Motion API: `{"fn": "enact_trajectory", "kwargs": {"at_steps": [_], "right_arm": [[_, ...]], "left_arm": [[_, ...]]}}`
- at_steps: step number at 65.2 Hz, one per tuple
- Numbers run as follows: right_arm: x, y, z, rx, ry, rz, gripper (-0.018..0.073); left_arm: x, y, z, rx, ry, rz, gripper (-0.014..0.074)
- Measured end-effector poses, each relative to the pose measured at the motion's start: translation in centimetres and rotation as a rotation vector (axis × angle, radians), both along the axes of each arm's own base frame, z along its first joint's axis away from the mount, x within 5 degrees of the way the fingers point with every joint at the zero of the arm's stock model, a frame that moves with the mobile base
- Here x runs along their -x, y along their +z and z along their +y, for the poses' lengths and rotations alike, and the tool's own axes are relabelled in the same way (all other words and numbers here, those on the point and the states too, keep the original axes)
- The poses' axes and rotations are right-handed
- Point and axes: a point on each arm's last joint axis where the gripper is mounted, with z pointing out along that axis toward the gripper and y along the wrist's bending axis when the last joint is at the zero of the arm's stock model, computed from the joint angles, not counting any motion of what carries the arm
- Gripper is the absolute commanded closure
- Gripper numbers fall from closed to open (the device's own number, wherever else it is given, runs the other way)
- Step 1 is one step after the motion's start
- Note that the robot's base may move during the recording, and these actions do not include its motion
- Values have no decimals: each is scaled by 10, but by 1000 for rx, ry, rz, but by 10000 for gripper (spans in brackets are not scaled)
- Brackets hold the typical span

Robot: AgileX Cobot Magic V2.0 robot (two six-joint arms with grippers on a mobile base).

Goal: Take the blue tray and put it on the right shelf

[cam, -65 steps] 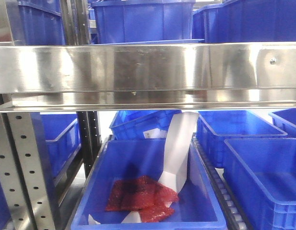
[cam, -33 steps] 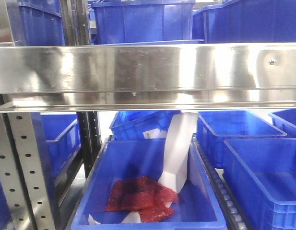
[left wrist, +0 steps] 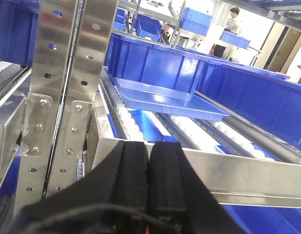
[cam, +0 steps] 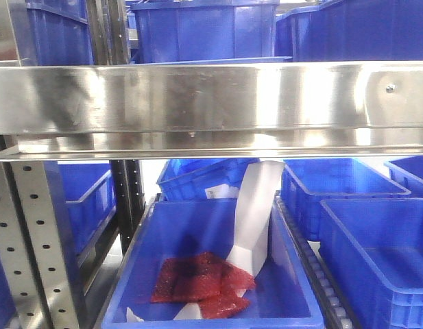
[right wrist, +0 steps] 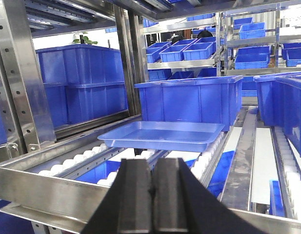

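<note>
One blue tray [right wrist: 162,135] sits flat on the white rollers [right wrist: 82,157] of the right shelf [cam: 211,103], empty, its far edge just in front of a deep blue storage bin [right wrist: 189,100]. You see it again from the left wrist [left wrist: 165,99], resting behind the shelf's steel front lip. Your left gripper [left wrist: 149,183] has its black pads pressed together and holds nothing; your right gripper [right wrist: 150,195] is likewise closed and empty, both hanging just short of the lip, apart from the tray. Below the shelf, the front camera shows another bin [cam: 197,301] holding red mesh packets [cam: 201,277] and a white scoop [cam: 252,219]. Perforated steel uprights [left wrist: 67,73] stand at left.
</note>
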Motion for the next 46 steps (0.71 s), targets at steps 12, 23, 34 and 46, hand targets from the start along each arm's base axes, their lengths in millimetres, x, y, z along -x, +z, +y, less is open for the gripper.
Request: {"fn": "enact_trajectory", "kwargs": {"at_steps": [12, 23, 34, 46], "right_arm": [[0, 0, 0, 0, 0, 0, 505], [-2, -6, -1, -25, -23, 31, 505], [-6, -32, -13, 7, -197, 20, 505], [-2, -72, -25, 80, -362, 35, 505]], "left_arm": [[0, 0, 0, -1, 0, 2, 636], [0, -1, 0, -2, 1, 7, 638], [0, -1, 0, -2, 1, 7, 645], [0, -1, 0, -3, 1, 9, 645]]}}
